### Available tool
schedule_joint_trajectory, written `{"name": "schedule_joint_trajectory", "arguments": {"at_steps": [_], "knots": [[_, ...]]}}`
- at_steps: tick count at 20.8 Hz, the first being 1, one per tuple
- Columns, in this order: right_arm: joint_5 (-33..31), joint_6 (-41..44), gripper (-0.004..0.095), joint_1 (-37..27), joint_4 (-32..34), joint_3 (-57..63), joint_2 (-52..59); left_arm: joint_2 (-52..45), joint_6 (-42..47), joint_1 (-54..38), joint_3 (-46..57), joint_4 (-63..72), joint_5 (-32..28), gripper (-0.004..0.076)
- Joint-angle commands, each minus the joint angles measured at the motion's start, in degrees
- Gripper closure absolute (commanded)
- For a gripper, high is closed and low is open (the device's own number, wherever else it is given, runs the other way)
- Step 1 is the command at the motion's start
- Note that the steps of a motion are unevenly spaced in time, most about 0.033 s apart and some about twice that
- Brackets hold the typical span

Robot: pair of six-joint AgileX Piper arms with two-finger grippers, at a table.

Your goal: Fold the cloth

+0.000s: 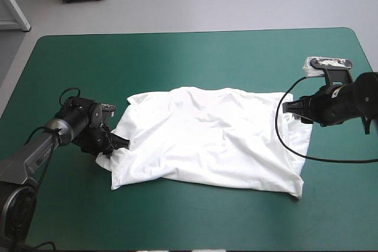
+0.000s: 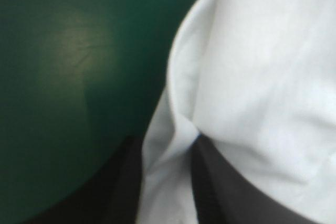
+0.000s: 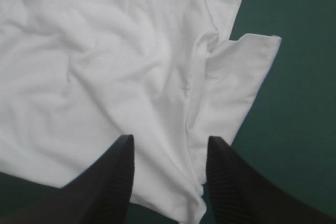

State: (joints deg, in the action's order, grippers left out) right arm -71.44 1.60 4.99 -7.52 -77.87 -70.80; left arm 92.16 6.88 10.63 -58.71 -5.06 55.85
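The T-shirt (image 1: 212, 140) lies spread on the surface (image 1: 177, 57); we judge it soft, light and limp. Our left claw (image 1: 118, 144) pinches its left edge. Our right claw (image 3: 170, 139) hangs wide and empty over the right edge, and we think corners grip best.

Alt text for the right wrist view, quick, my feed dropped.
The right gripper is open, its black fingers apart over the white T-shirt's edge. The T-shirt lies rumpled on the teal-green cover, one sleeve jutting out ahead of the gripper.
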Motion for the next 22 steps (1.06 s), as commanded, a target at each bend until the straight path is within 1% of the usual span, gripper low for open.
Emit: {"name": "schedule_joint_trajectory", "arguments": {"at_steps": [1,4,9,12,14,15,18,22], "knots": [[1.7,-0.2,0.0496,-0.3,0.5,-1.9,1.8,-0.9,0.5,0.0,-1.0,0.6,-3.3,0.0729],[1.7,0.5,0.0496,-0.3,2.3,-1.9,1.8,-2.3,-0.1,0.1,-1.1,0.9,-3.1,0.0733],[1.7,0.5,0.0496,-0.3,2.4,-1.9,1.8,-7.4,-1.2,0.1,-5.5,2.1,-2.9,0.0733],[1.7,0.5,0.0496,-0.3,2.9,-1.9,1.8,-7.9,-8.5,0.1,-8.0,11.5,-3.7,0.0733],[1.7,0.6,0.0496,-0.3,2.9,-1.9,1.8,-7.9,-11.8,0.1,-8.3,17.1,-5.4,0.0733],[1.7,0.9,0.0496,-0.3,2.9,-1.9,1.8,-7.9,-15.3,0.4,-8.3,22.2,-6.3,0.0733],[1.7,0.9,0.0496,-0.3,2.9,-1.9,1.8,-6.7,-17.6,3.9,-8.3,23.9,-7.8,0.0733],[1.7,0.9,0.0496,-0.3,2.9,-1.9,1.8,-0.3,-17.7,8.4,-8.3,23.8,-8.2,0.0733]]}}
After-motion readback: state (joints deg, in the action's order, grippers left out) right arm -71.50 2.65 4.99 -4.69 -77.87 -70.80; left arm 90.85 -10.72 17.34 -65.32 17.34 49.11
